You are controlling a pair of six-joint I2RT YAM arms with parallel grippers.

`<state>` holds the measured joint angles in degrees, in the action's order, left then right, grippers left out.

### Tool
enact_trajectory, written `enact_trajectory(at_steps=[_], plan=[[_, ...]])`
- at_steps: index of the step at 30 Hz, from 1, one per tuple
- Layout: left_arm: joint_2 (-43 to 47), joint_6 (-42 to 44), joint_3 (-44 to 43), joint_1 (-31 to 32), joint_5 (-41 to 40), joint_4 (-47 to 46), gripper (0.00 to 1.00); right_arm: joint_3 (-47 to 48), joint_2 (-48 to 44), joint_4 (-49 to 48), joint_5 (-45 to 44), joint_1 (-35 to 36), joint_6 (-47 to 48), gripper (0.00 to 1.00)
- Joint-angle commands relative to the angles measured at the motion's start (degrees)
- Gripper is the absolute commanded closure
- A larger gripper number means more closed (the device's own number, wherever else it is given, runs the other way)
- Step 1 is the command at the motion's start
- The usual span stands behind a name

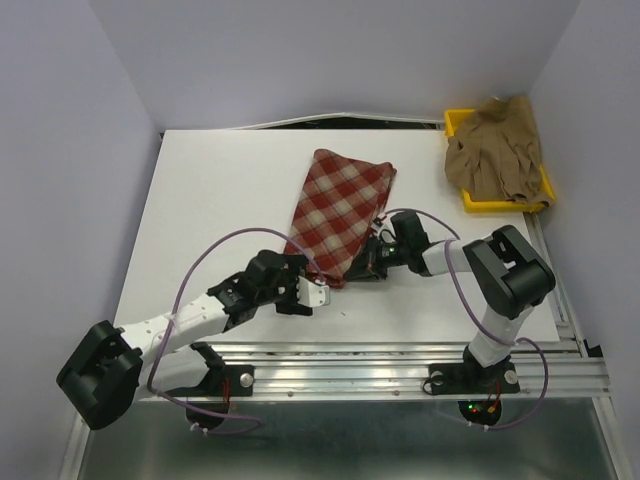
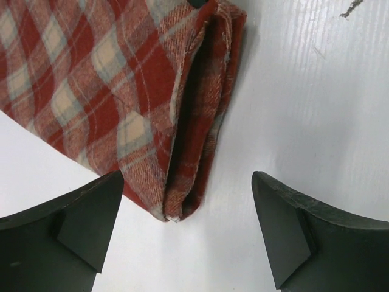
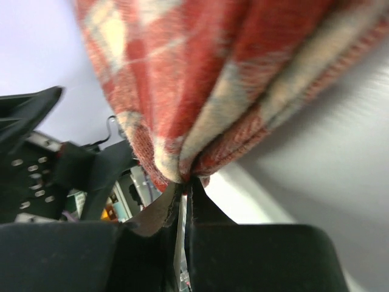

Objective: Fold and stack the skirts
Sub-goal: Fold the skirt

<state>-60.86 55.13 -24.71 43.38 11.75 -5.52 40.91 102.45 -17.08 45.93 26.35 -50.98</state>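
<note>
Black right hand (image 3: 185, 182): fingers pressed together, pinching the right edge of the plaid skirt (image 1: 335, 210); folded layers bunch at the tips.
Left hand (image 2: 187, 177): spread wide, low over the plaid skirt's near corner, which lies between the fingers untouched.
Plaid skirt: red-and-cream, folded, mid-tabletop (image 1: 220, 200), running near to far.
In the way: both hands crowd its near end.
Tan skirt (image 1: 495, 145): crumpled in the yellow tray (image 1: 470, 205), far right corner, spilling over the rim, well apart from both hands.

My three cameras
One looks down over the bench (image 1: 220, 200) from above and behind me; both wrist views, close in, share the plaid skirt (image 2: 91, 79).
</note>
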Motion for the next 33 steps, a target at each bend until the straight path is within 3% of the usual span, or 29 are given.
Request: enact_trajectory(at_steps=[1, 13, 17, 21, 23, 29, 33], plan=[[-0.48, 2.43, 1.94, 1.53, -2.60, -8.62, 0.01, 3.39, -3.93, -1.99, 4.51, 0.46, -2.63, 0.99], [-10.77, -1.86, 1.16, 2.24, -3.49, -19.61, 0.02, 1.64, -4.81, -9.71, 7.94, -1.38, -15.54, 0.99], [-12.96, -3.36, 0.80, 2.33, -3.58, -20.67, 0.07, 0.41, -4.28, -15.34, 8.38, -2.00, -21.95, 0.99], [-14.90, -5.21, 0.80, 2.50, -5.85, -21.81, 0.22, -1.09, -3.67, -21.84, 9.17, -3.23, -27.23, 0.99], [-15.25, -6.44, 0.89, 2.42, -7.00, -21.99, 0.28, -1.53, -3.75, -22.21, 9.52, -3.84, -27.24, 0.99], [-14.11, -10.21, 0.63, 2.42, -9.29, -20.34, 0.57, -3.38, -4.28, -22.29, 10.05, -3.85, -26.45, 0.99], [-14.55, -14.60, -3.14, 2.42, -8.06, -17.52, 0.65, -3.81, -4.89, -22.29, 10.14, -3.85, -26.54, 0.99]])
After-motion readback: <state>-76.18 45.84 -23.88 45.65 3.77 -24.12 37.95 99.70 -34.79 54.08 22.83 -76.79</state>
